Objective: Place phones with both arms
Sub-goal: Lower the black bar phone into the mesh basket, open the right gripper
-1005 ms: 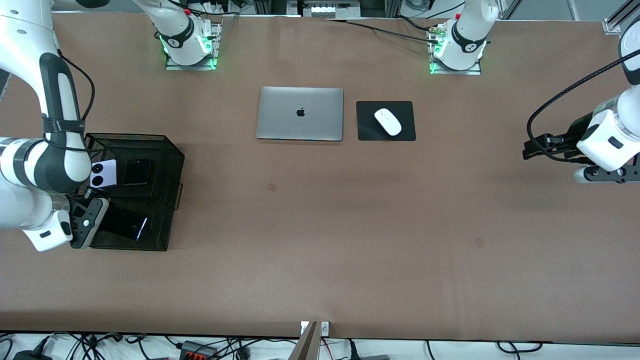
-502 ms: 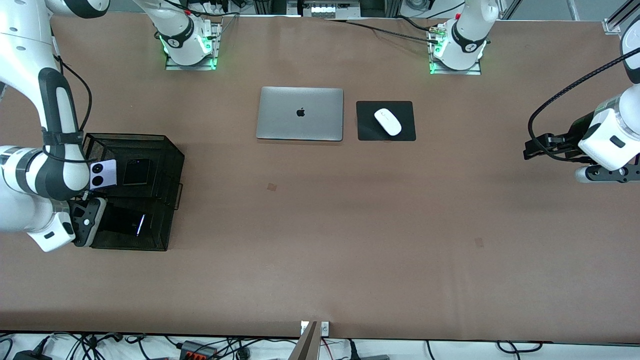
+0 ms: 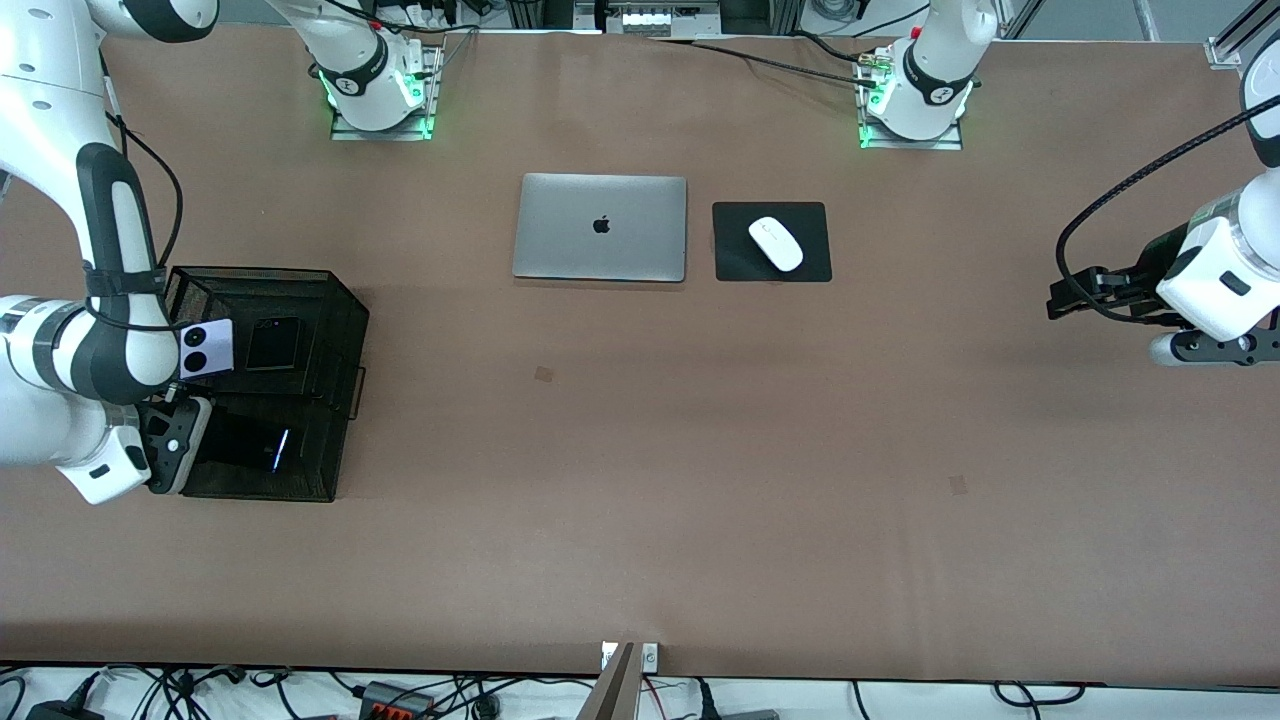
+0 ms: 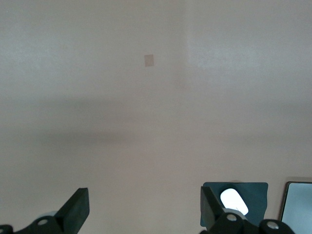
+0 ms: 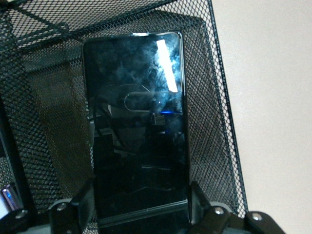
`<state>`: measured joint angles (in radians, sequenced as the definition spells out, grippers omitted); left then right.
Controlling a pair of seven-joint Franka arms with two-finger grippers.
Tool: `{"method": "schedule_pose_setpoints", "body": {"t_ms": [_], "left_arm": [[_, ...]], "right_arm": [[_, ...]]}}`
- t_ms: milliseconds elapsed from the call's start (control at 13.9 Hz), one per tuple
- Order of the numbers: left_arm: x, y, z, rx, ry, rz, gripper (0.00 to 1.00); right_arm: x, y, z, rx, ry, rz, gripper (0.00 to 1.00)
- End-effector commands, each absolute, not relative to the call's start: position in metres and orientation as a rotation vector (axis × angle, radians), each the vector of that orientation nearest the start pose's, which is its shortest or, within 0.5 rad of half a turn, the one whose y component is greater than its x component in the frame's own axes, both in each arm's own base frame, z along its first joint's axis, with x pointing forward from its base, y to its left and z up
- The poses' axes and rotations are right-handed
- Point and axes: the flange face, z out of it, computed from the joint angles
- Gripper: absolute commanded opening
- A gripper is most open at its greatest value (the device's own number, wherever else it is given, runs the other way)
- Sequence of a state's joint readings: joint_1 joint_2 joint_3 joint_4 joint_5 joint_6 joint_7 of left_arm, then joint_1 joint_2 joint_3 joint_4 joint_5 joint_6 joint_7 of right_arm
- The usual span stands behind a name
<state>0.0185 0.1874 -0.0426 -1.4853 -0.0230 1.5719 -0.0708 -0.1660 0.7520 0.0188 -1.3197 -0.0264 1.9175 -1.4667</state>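
Right claw (image 5: 141, 204) clamped on end of long black slab phone (image 5: 136, 146), inside black mesh basket (image 3: 340, 320) at right arm's end of counter (image 3: 640, 480). Lavender phone (image 3: 207, 349) with two black circles and small black flip phone (image 3: 273, 342) lie in same basket, just beside claw. Left claw (image 4: 144, 214) waits with jaws apart over bare counter at left arm's end. Silver laptop (image 3: 600, 227) shows apple logo; white mouse (image 3: 776, 243) on black pad (image 3: 735, 262).
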Motion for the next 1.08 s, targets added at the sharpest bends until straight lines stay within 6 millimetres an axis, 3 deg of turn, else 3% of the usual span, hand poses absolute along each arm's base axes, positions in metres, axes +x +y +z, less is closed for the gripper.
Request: {"method": "schedule_pose_setpoints", "body": {"t_ms": [0, 215, 287, 359, 646, 861, 1005], "left_arm": [[0.605, -0.015, 0.564, -3.146, -0.042, 0.153, 1.0], [0.605, -0.015, 0.564, -3.144, -0.044, 0.152, 1.0], [0.606, -0.014, 0.567, -3.145, -0.047, 0.143, 1.0], [0.607, -0.015, 0.569, -3.148, -0.044, 0.136, 1.0], [0.608, -0.015, 0.568, -3.148, -0.042, 0.136, 1.0], [0.608, -0.013, 0.568, -3.148, -0.049, 0.136, 1.0], [0.608, -0.013, 0.568, -3.148, -0.049, 0.136, 1.0]], "right_arm": [[0.713, -0.12, 0.258, -2.355, -1.88, 0.155, 0.43], [0.714, -0.117, 0.264, -2.356, -1.882, 0.149, 0.46], [0.715, -0.116, 0.264, -2.359, -1.876, 0.147, 0.62], [0.715, -0.115, 0.264, -2.364, -1.866, 0.144, 0.98], [0.719, -0.112, 0.278, -2.375, -1.839, 0.084, 1.0], [0.722, -0.109, 0.306, -2.394, -1.859, 0.045, 1.0], [0.722, -0.107, 0.313, -2.393, -1.87, 0.035, 1.0]]}}
